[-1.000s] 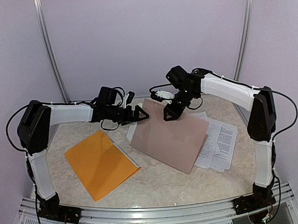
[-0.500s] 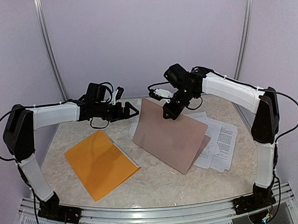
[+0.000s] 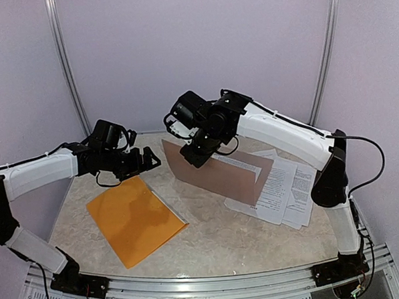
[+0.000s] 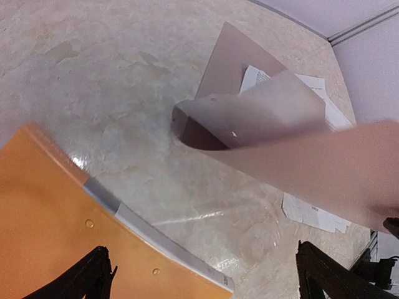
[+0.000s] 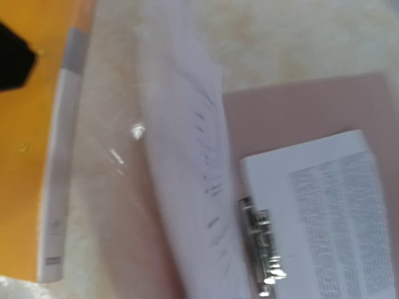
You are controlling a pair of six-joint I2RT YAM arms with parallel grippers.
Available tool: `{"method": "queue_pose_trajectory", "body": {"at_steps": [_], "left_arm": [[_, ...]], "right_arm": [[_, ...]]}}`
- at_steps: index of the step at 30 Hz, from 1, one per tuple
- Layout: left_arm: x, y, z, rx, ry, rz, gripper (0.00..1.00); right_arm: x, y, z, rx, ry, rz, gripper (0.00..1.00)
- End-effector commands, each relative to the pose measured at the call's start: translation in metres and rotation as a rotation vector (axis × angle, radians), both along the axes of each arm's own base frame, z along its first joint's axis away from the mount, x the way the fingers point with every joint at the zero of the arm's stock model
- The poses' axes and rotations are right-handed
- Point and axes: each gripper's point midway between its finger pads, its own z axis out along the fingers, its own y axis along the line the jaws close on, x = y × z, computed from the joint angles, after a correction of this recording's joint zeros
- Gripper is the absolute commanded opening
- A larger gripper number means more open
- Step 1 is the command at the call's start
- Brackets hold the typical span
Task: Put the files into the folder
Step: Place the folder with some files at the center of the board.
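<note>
On your surface [image 3: 211, 239], the folder [image 3: 133, 216] lies flat at the near left. The clipboard [image 3: 217, 175] stands tilted in the middle, with the files [image 3: 282, 185] to its right. Your right end effector [image 3: 193, 156] clamps its top edge. Your left end effector [image 3: 148, 159] is spread apart.

Behind the left claw [image 3: 148, 162] and the right claw [image 3: 190, 157] you have plain pale-lilac wall panels [image 3: 194, 49], softly and evenly lit. A slim silver metal pole [image 3: 67, 69] rises behind and left of the left claw. A second pole [image 3: 325, 49] stands well right of the right claw. Beneath both lies a glossy beige marbled tabletop [image 3: 217, 235], and a ribbed aluminium rail [image 3: 213, 277] runs nearer you than either.
</note>
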Motion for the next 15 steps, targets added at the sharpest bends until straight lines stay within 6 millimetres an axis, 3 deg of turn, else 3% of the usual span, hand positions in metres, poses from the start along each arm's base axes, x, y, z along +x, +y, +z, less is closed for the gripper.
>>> {"method": "queue_pose_trajectory", "body": {"at_steps": [1, 5, 8, 11, 15], "left_arm": [[-0.032, 0.033, -0.011, 0.021, 0.087, 0.151, 0.99], [-0.049, 0.050, -0.001, 0.014, 0.067, 0.210, 0.99], [-0.058, 0.062, 0.018, 0.014, 0.030, 0.240, 0.99], [-0.062, 0.075, 0.035, 0.033, -0.023, 0.273, 0.99], [-0.058, 0.082, 0.043, 0.063, -0.059, 0.269, 0.99]], "right_arm": [[-0.022, 0.024, -0.047, -0.063, 0.057, -0.018, 0.26], [-0.045, 0.039, -0.064, -0.069, 0.084, 0.013, 0.37], [-0.064, 0.046, -0.072, -0.056, 0.111, 0.039, 0.46], [-0.079, 0.048, -0.075, -0.055, 0.121, 0.051, 0.59], [-0.097, 0.051, -0.076, -0.023, 0.147, 0.088, 0.76]]}}
